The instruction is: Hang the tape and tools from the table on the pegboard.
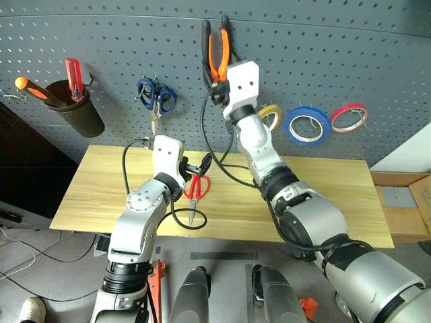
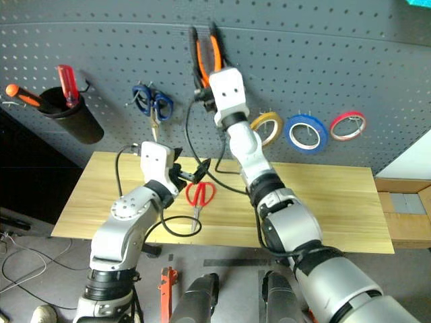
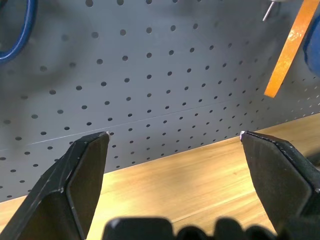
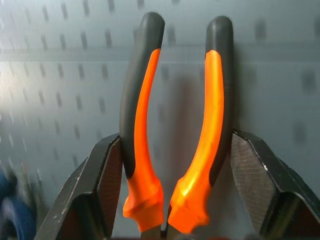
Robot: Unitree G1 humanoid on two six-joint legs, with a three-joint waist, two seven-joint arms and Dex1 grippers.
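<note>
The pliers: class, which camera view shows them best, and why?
The right wrist view: the pliers sit close up, handles upward, clamped between the right gripper fingers. Both eye views show them small against the pegboard.

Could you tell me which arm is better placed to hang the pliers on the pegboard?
Right: the right gripper already holds the pliers against the pegboard.

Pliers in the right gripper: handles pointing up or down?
Up. The right gripper clamps the pliers near the head, and the orange-and-black handles rise, spread, in front of the pegboard.
</note>
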